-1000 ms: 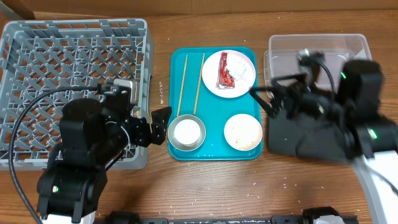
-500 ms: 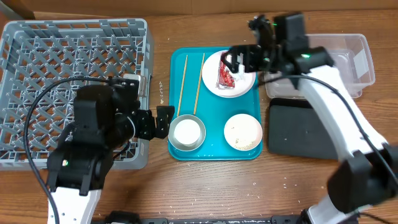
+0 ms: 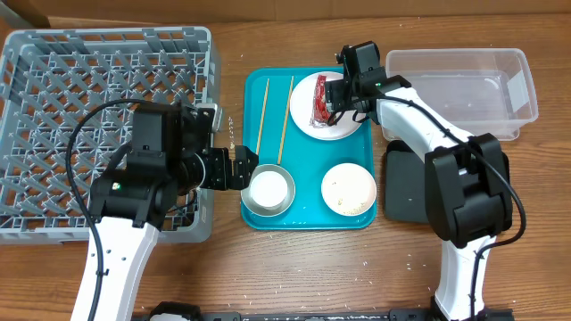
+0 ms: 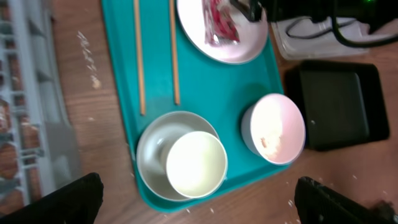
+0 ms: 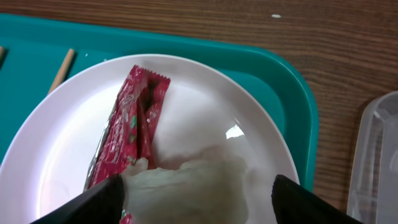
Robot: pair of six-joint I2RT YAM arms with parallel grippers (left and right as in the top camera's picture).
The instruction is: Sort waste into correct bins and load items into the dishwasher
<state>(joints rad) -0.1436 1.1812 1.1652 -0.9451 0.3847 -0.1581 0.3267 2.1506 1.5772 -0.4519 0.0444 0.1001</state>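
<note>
Left gripper (image 3: 243,168): its jaws stand wide apart and hold nothing. It hangs in the middle left of the overhead view, between the dish rack (image 3: 80,89) and the teal tray (image 3: 308,165), just beside the metal bowl (image 3: 249,203).
Right gripper (image 5: 199,200): it is spread wide and grips nothing. It is low over the plate (image 5: 62,155), in the upper middle of the overhead view, with one finger on each side of the white paper wad (image 5: 186,183).
Red wrapper (image 5: 130,124): it lies crumpled on the plate, its long side running up and down the frame, and it touches the left side of the wad.
White paper wad: it is on the plate, to the right of the wrapper. Whether a finger touches it is not clear in the views.
Plate: it sits in the upper right corner of the teal tray.
Chopsticks (image 4: 138,62): the two lie nearly parallel on the upper left part of the teal tray, left of the plate, with their lower ends near the metal bowl.
Metal bowl: it is in the lower left corner of the teal tray, and the cup (image 3: 269,189) stands inside it.
White bowl (image 3: 348,189): it is in the lower right corner of the teal tray, with a few rice grains (image 4: 267,143) on its bottom.
Other grains: pale specks lie on the table (image 3: 294,267) between the rack and the teal tray.
Clear tub (image 3: 464,89): it is at the upper right of the frame, to the right of the plate.
Black tray (image 3: 406,192): it lies just below the tub, partly hidden by the right arm.
Dish rack: it fills the upper left of the frame, well apart from both bins.
</note>
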